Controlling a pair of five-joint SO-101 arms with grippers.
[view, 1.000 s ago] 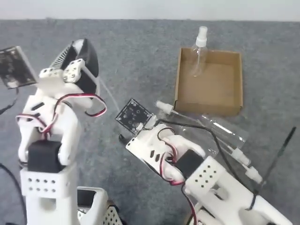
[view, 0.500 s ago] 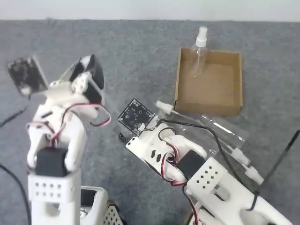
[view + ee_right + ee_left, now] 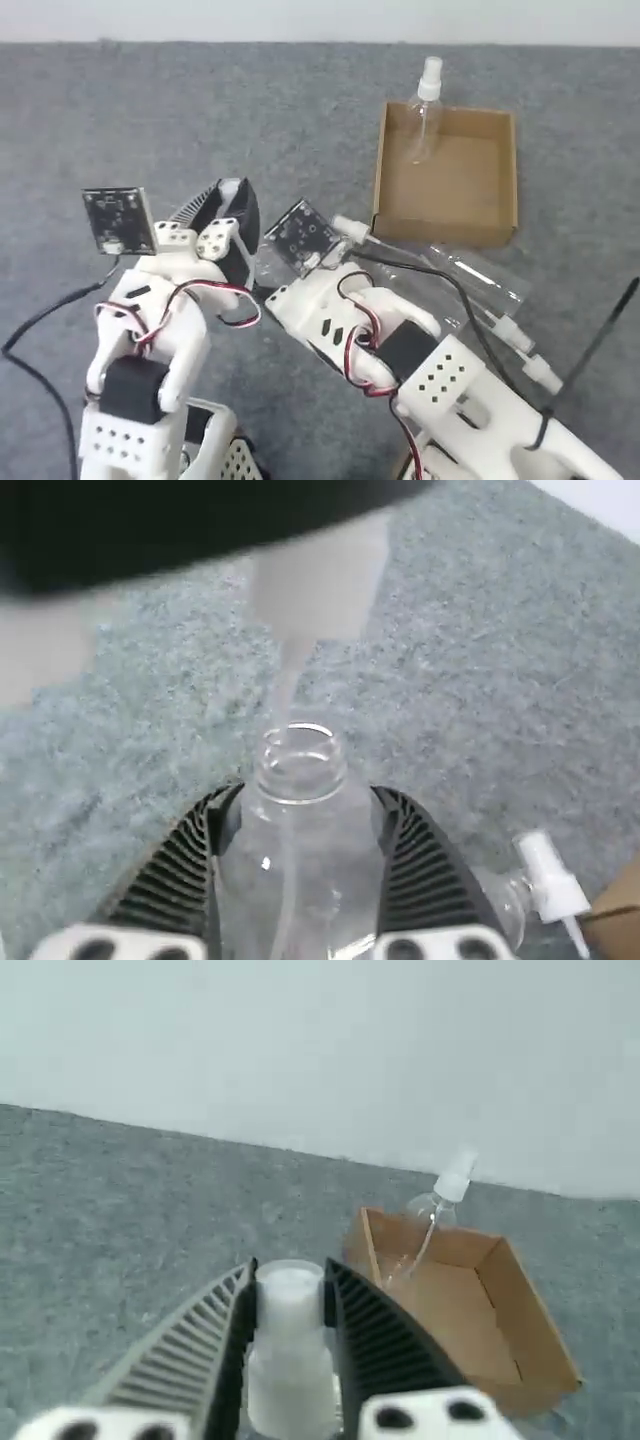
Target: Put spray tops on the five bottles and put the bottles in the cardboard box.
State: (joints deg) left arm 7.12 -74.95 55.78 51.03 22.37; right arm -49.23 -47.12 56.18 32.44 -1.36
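capping step. left gripper [image 3: 290, 1272] clamped on a spray top [image 3: 290, 1360], its dip tube [image 3: 285, 695] at the mouth of the open bottle [image 3: 300, 860], which the right gripper [image 3: 305, 798] pinches near table centre. next: lower straight, seat, twist. cardboard box [image 3: 445, 232] at 1 o'clock, one capped bottle [image 3: 425, 125] inside.

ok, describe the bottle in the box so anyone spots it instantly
Find the open cardboard box on the grey carpet. In its far corner stands a clear bottle with a white spray top. It alone is inside the box; the uncapped bottles nearby lie on the carpet outside.
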